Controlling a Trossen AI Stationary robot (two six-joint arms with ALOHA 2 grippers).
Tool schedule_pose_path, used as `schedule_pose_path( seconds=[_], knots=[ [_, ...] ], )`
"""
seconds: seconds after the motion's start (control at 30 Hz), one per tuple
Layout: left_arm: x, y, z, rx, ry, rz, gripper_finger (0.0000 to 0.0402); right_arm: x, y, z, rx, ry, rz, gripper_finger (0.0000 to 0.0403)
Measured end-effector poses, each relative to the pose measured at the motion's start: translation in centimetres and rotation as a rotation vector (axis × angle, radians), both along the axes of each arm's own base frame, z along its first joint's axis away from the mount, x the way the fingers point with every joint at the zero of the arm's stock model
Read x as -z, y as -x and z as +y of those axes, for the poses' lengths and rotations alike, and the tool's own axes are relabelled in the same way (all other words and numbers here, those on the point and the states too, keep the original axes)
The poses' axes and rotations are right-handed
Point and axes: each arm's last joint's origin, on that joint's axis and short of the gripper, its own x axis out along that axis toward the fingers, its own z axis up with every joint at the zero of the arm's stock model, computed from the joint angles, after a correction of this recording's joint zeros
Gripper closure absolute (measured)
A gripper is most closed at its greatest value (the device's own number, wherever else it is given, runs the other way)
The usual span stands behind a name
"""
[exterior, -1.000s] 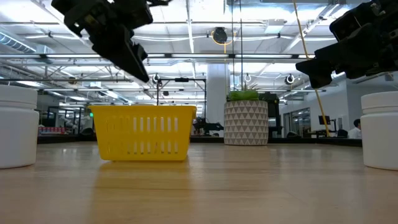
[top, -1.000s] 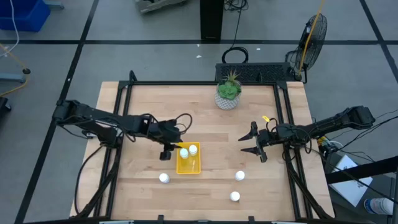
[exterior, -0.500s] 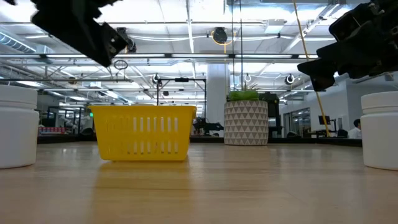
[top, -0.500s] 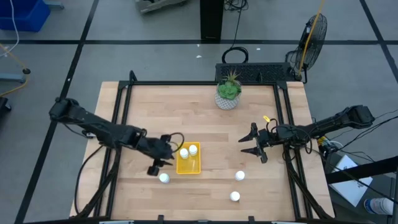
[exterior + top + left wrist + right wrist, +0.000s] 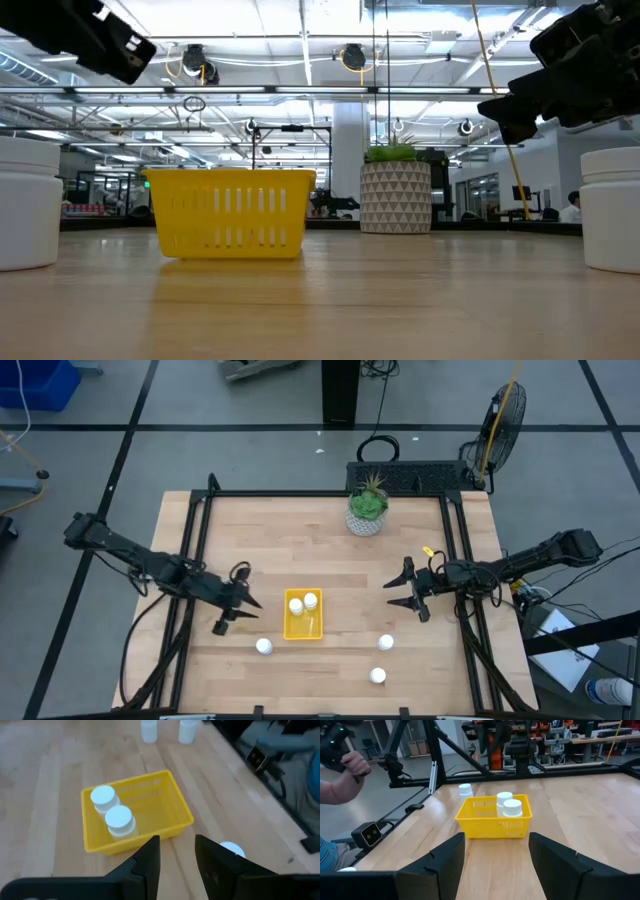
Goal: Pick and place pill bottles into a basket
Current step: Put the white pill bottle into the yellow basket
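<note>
The yellow basket [image 5: 303, 622] sits on the table a little near of its middle, and two white pill bottles [image 5: 296, 605] [image 5: 311, 600] stand in its far half, plain in the left wrist view [image 5: 103, 797] [image 5: 119, 817]. Three more bottles stand on the wood: one near-left of the basket [image 5: 263, 646] and two to its right [image 5: 385, 643] [image 5: 377, 676]. My left gripper [image 5: 255, 602] hovers left of the basket, partly open and holding nothing [image 5: 176, 842]. My right gripper [image 5: 392, 591] hangs open right of the basket, pointing level at it [image 5: 496, 840].
A white patterned pot with a green plant [image 5: 367, 512] stands at the table's far edge. Black frame rails run along the table's left [image 5: 190, 590] and right sides [image 5: 462, 590]. Beyond the table's near edge a person's hand [image 5: 350, 765] holds a dark device.
My left gripper has drawn back from over the basket's left rim toward the table's left edge, staying partly open and holding nothing. The basket and all the bottles stand as before. My right arm has kept still.
</note>
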Motion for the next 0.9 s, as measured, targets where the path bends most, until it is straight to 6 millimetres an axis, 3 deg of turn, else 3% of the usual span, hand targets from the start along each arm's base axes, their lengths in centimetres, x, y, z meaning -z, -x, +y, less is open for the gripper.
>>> schedule_pose_path(
  seconds=[0.33,0.8,0.9],
  knots=[
    [2.5,3.1,1.3,0.002,0.083,-0.211,0.0275,-0.1,0.0,0.0,0.006,-0.057,-0.002,0.0190],
    [6.7,3.9,1.7,-0.003,0.179,-0.354,0.0275,1.0,-0.4,0.1,0.015,-0.104,0.123,0.0190],
    [7.1,4.0,1.7,-0.005,0.193,-0.369,0.0275,0.4,-0.8,0.2,-0.006,-0.085,0.089,0.0190]
  ],
)
